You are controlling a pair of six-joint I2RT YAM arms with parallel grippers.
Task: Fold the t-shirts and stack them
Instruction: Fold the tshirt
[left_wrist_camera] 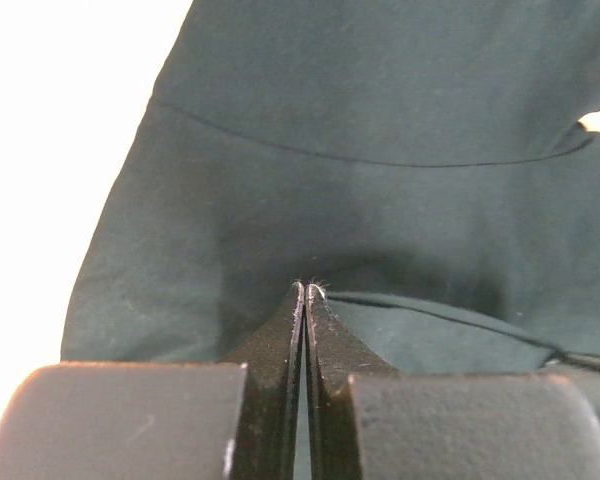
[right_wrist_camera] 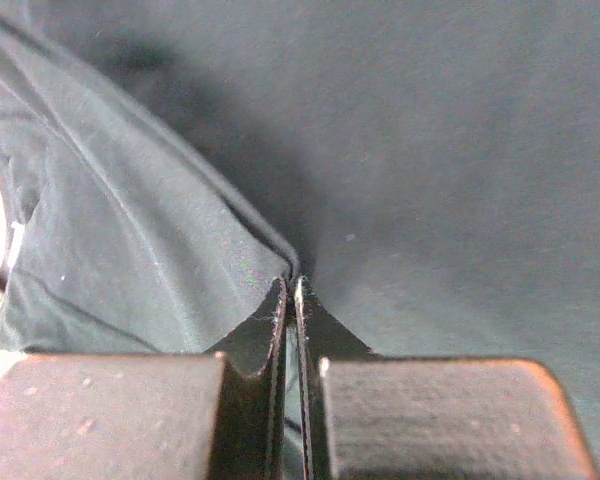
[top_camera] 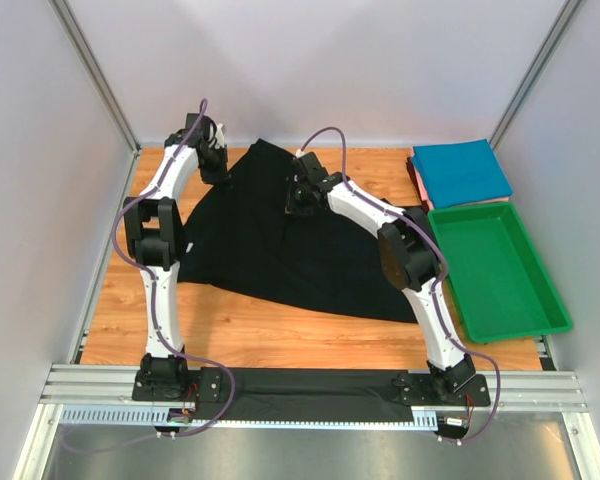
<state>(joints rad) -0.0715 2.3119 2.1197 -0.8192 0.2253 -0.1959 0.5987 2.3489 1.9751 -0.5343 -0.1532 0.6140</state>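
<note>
**Pinched at two spots**

From above, the big black t-shirt (top_camera: 280, 250) lies spread on the table (top_camera: 280, 330). The left gripper (top_camera: 218, 168) is at its far left edge. The right gripper (top_camera: 298, 198) is near its far middle. A folded teal t-shirt (top_camera: 462, 172) sits on a red t-shirt (top_camera: 417, 185), just behind the green tray (top_camera: 495, 265).

Left wrist: the jaws are squeezed tight, with a fold of black cloth at the tips.

Right wrist: these jaws are tight too, nipping a ridge of black cloth.

Bright, even light; wrist-view backgrounds blown white.
</note>
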